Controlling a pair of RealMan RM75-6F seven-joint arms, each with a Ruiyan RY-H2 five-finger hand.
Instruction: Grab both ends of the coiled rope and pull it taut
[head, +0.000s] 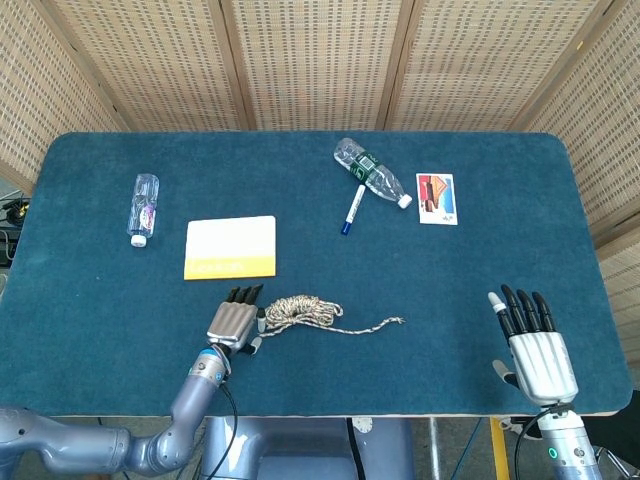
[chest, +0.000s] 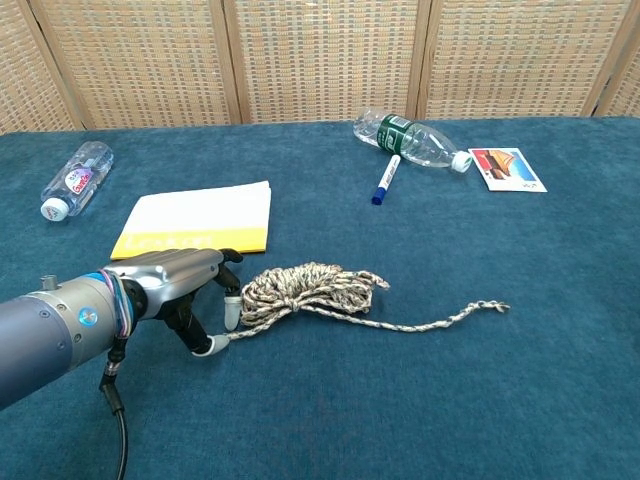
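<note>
The right hand (head: 537, 345) appears only in the head view; the chest view's edge cuts it off. Behind the left hand's (chest: 178, 285) fingertips (chest: 231, 312), the rope (chest: 310, 290) end's contact is too small to tell.

bare blue table (head: 470, 260) lies between the right hand (head: 535, 345) and the rope's loose end (head: 398, 321), nothing standing in that stretch. the left hand (chest: 185, 290) sits just beside the coil (chest: 310, 288), with the yellow pad (chest: 200, 220) close behind it. the green-label bottle (head: 372, 173), pen (head: 352, 209) and card (head: 437, 198) lie well back; the small bottle (head: 143, 207) lies far left.
</note>
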